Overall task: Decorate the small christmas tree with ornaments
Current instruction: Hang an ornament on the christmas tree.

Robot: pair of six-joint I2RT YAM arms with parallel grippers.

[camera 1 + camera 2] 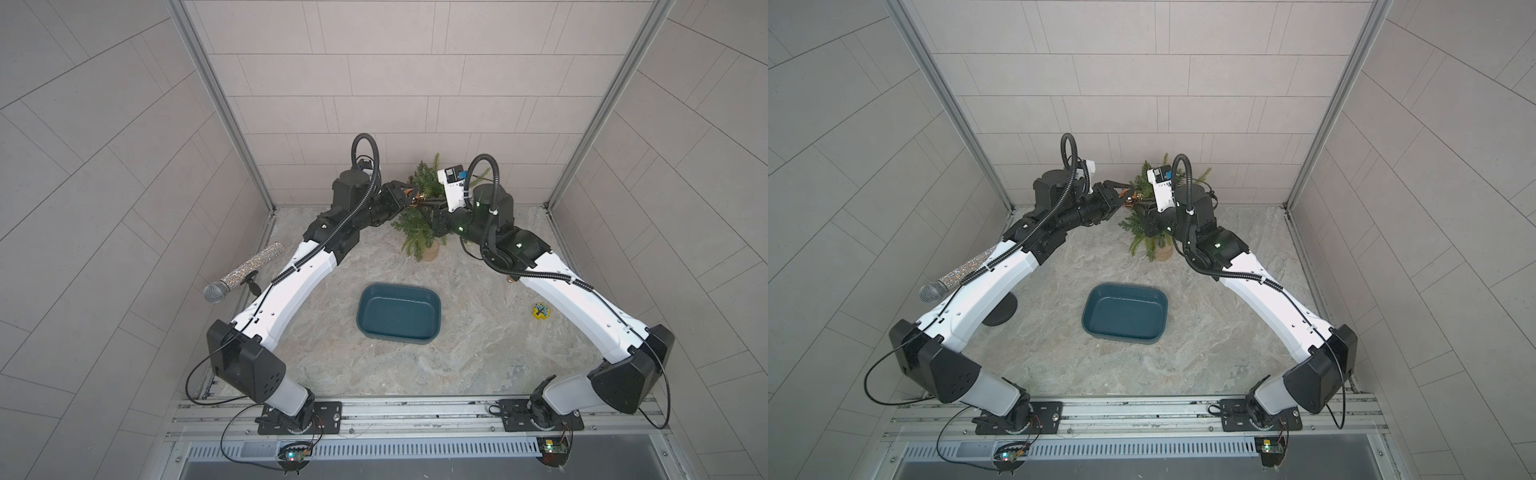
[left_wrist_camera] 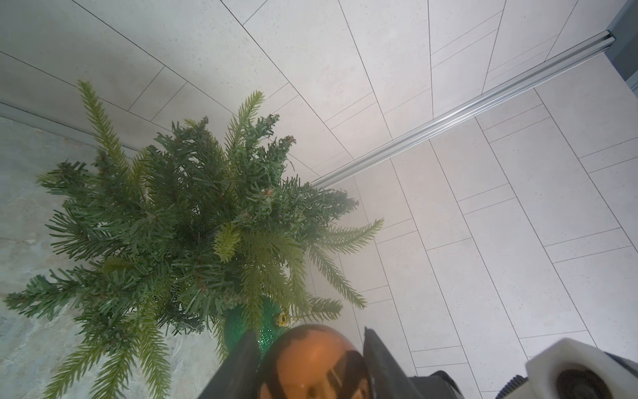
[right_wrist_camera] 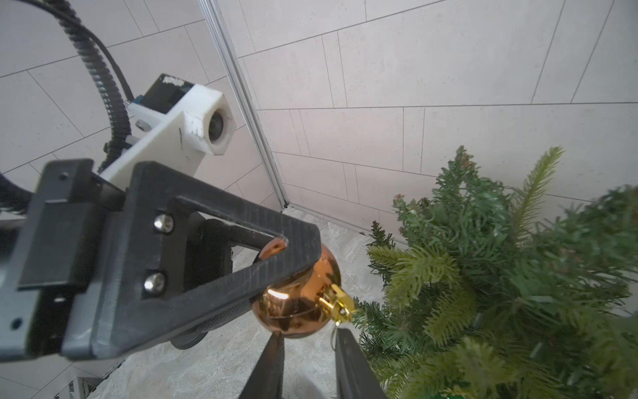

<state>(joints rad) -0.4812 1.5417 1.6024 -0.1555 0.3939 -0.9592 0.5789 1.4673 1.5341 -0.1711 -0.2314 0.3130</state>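
Right wrist view: the left hand (image 3: 293,273) is clamped on the copper-orange ornament (image 3: 297,311), its gold cap (image 3: 336,304) close to the small christmas tree (image 3: 483,276), and the right hand (image 3: 310,366) has its fingers apart beside that cap. In both top views the tree stands at twelve o'clock on the bench (image 1: 478,353); a glittery green ornament (image 2: 238,328) sits in its branches.

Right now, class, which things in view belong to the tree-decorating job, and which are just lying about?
Belong to the job: small tree; copper bauble; green bauble.
Just lying about: blue tub; microphone; yellow disc.
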